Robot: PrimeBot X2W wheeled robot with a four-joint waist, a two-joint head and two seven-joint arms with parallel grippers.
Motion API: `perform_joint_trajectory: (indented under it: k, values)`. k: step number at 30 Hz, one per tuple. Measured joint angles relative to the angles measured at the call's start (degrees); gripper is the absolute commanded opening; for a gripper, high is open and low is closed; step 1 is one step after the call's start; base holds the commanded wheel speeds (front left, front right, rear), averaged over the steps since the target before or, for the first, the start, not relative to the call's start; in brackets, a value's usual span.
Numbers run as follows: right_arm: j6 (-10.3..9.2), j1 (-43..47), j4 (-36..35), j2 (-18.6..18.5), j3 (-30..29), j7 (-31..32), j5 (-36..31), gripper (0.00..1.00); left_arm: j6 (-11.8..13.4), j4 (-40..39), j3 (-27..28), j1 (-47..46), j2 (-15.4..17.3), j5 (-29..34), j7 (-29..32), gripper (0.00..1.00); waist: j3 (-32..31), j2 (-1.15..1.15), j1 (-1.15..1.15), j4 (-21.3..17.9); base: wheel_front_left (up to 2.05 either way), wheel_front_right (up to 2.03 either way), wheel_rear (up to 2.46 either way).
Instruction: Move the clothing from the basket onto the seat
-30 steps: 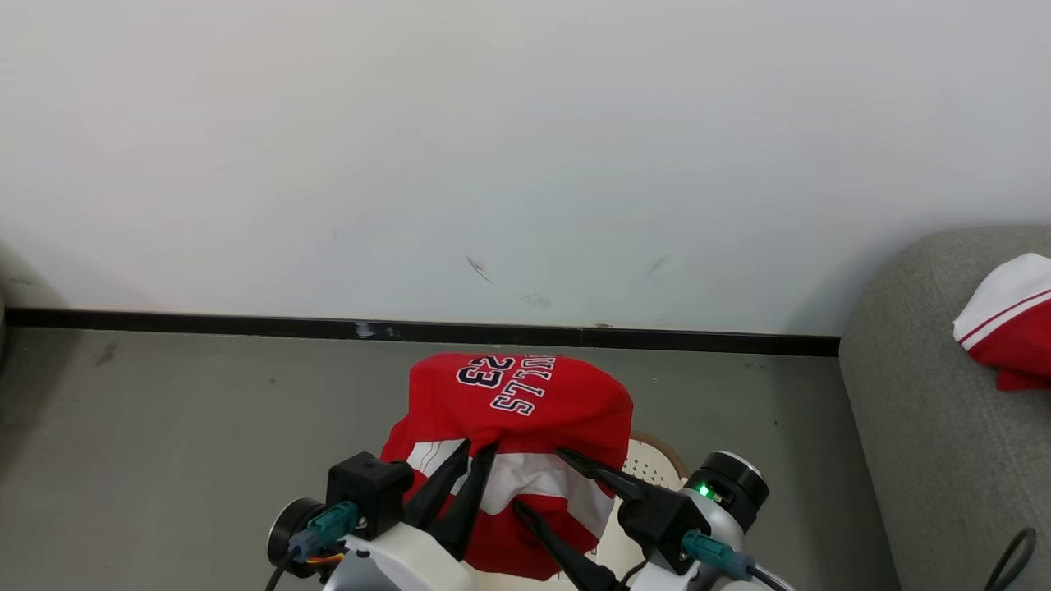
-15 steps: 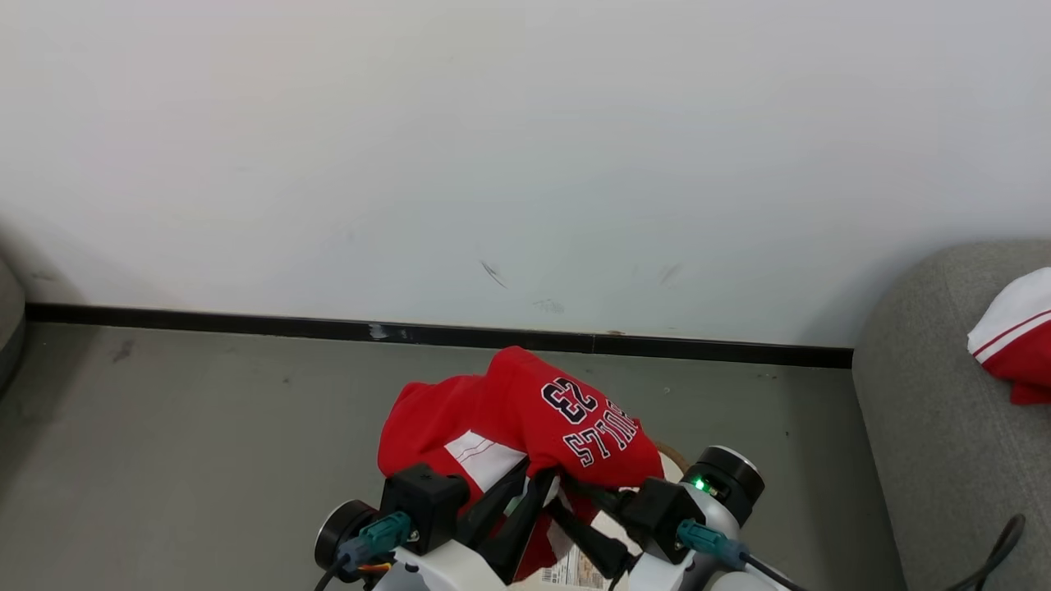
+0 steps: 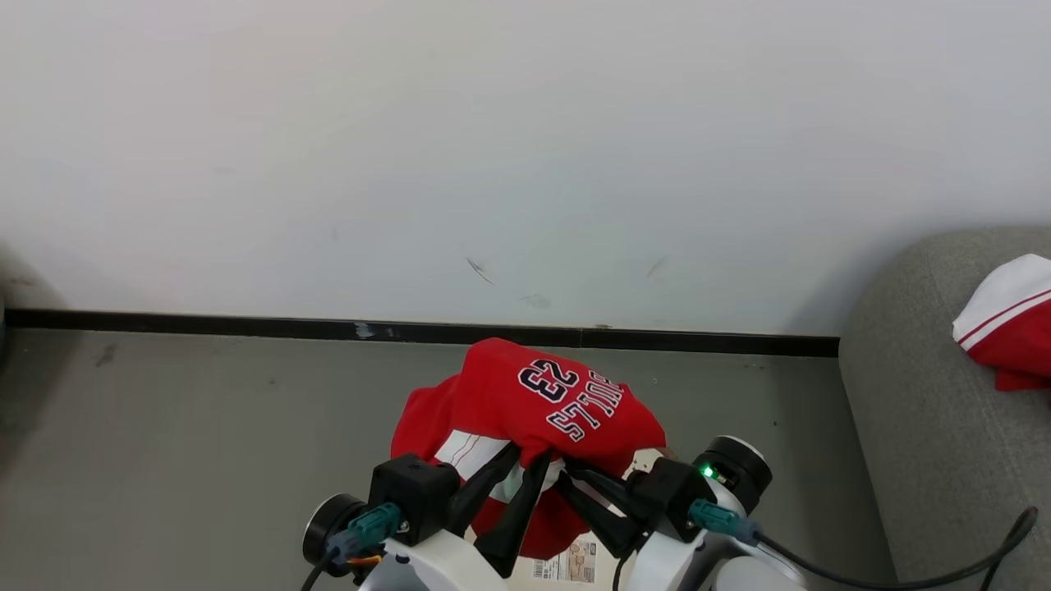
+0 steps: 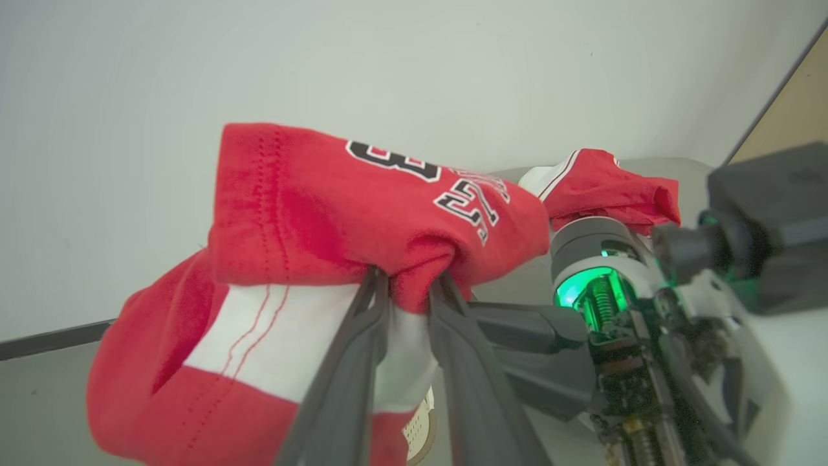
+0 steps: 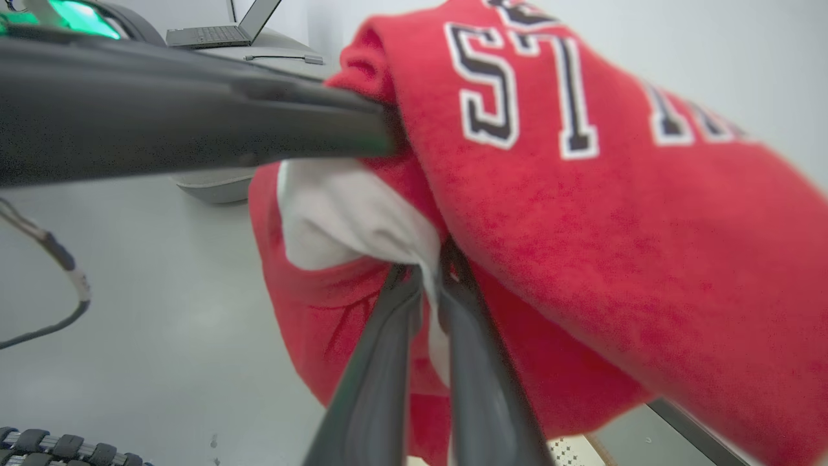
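Observation:
A red jersey (image 3: pixel 525 402) with dark "BULLS 23" lettering and a white band hangs bunched above the cream basket (image 3: pixel 646 461), whose label sticker (image 3: pixel 568 568) shows below the fabric. My left gripper (image 3: pixel 532 453) is opening around a fold where the red meets the white band (image 4: pixel 404 285). Right beside it, my right gripper (image 3: pixel 568 471) is shut on the same garment (image 5: pixel 430 272). The grey seat (image 3: pixel 911 427) stands at the right, and a second red and white garment (image 3: pixel 1006 328) lies on it.
A white wall with a black skirting board (image 3: pixel 246 324) runs across behind the basket. Grey floor (image 3: pixel 205 427) spreads to the left. A black cable (image 3: pixel 903 566) trails from my right wrist towards the seat. A laptop on a round table (image 5: pixel 223 32) stands far off.
My right gripper, open around the white band a second ago, has shut on the jersey. The garment has bunched up and risen, its lettering turning to the right, uncovering the basket's label.

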Motion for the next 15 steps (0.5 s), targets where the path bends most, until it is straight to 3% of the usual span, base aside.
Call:
perform_joint_trajectory:
  k: [1,2,3,4,5,15]
  values:
    - [0.0,0.0,0.0,0.0,-0.4,0.0,0.2,0.0,0.0,-0.1,0.0,0.0,0.0,0.2,0.0,0.43,0.0,0.0,0.0,-0.2,0.0,0.0,0.0]
    - [0.0,0.0,0.1,0.0,-0.9,0.0,0.4,0.0,0.1,-0.2,0.1,0.0,0.0,0.5,0.0,0.66,0.1,0.0,0.0,-0.3,0.0,0.0,0.0]
    - [0.0,0.0,0.1,0.0,-1.5,0.0,0.5,0.0,0.3,-0.3,0.1,0.0,0.0,0.6,0.0,0.66,0.1,0.0,0.0,-0.5,0.0,0.0,0.0]
    - [0.0,0.0,0.1,0.0,-1.9,0.0,0.5,0.0,0.5,-0.4,0.2,0.0,0.0,0.8,0.0,0.87,0.2,0.0,0.0,-0.7,0.0,0.0,0.0]
    - [0.0,0.0,0.1,0.0,-2.3,0.0,0.5,0.0,0.5,-0.4,0.2,0.1,0.0,0.8,0.0,0.98,0.2,0.0,0.0,-0.9,0.0,0.0,0.0]
    - [0.0,0.0,-0.8,0.0,-6.7,0.0,0.1,0.0,-0.7,-1.1,-0.9,0.3,1.0,1.1,-0.6,1.0,0.6,0.0,0.0,-3.8,0.0,0.0,0.0]
